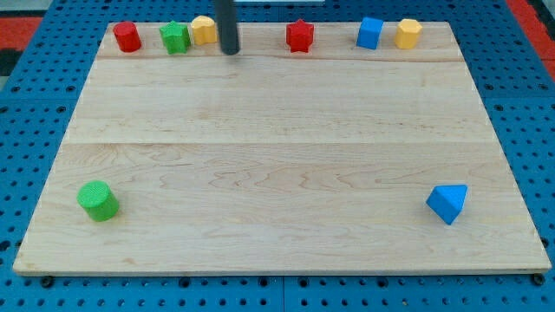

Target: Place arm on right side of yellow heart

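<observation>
The yellow heart [204, 29] lies at the view's top left, touching a green star [175, 37] on its left. My tip [231, 51] is at the end of the dark rod that comes down from the view's top. It stands just to the right of the yellow heart and slightly below it, with a small gap between them.
A red cylinder [127, 36] lies left of the green star. A red star [300, 35], a blue cube [370, 33] and a yellow hexagon [408, 33] line the top edge. A green cylinder [97, 200] is at bottom left, a blue triangle [447, 203] at bottom right.
</observation>
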{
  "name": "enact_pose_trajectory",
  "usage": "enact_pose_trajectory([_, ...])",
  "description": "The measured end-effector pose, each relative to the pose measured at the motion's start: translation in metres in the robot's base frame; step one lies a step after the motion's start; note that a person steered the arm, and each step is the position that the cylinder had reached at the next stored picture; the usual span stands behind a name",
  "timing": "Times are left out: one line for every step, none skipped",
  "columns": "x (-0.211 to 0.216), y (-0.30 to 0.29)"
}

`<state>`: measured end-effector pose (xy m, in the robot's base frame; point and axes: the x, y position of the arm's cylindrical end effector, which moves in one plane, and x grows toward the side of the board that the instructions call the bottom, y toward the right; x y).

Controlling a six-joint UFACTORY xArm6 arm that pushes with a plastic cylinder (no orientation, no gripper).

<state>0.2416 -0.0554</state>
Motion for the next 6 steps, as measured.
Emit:
enact_pose_trajectory([-0.048, 0.024])
enact_pose_trajectory([-0.049, 0.007])
enact_pose_trajectory([-0.049, -0.012])
enact_pose_trajectory([-0.049, -0.018])
enact_pose_trajectory([-0.05, -0.024])
enact_pose_trajectory([-0.049, -0.023])
